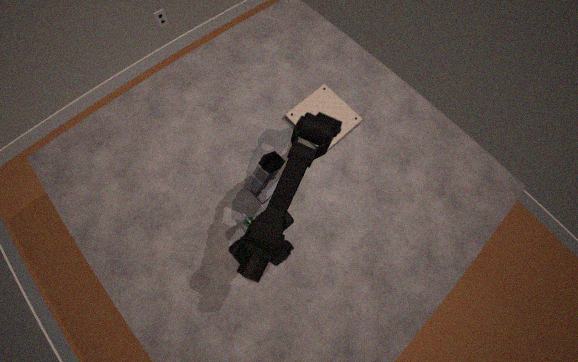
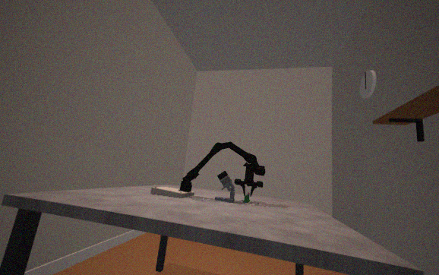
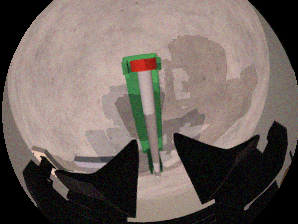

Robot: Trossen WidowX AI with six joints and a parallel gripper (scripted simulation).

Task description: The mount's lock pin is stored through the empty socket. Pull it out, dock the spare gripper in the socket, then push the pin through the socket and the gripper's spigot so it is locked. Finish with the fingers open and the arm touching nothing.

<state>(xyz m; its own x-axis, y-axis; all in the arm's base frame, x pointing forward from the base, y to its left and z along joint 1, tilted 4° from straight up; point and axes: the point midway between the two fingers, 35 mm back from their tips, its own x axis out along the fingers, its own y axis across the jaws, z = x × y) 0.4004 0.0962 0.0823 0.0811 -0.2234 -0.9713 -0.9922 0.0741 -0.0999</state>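
A long green-edged piece (image 3: pixel 148 116) with a grey shaft and a red end (image 3: pixel 144 66) lies flat on the table. Only a sliver of it shows beside the arm in the top view (image 1: pixel 248 221), and it is a small green spot in the exterior view (image 2: pixel 247 198). My gripper (image 3: pixel 154 140) (image 2: pixel 247 194) points straight down just above it. The fingers stand partly open on either side of its near end and hold nothing. The grey mount (image 1: pixel 252 187) (image 2: pixel 227 186) with its tilted black socket top (image 1: pixel 271 161) stands close beside my arm. Whether a pin sits in the socket is too small to tell.
The arm's white base plate (image 1: pixel 325 102) (image 2: pixel 167 191) sits at the far side of the grey table top (image 1: pixel 400 210). The arm reaches over the mount's side. A wooden shelf (image 2: pixel 410 110) hangs on the wall at the right.
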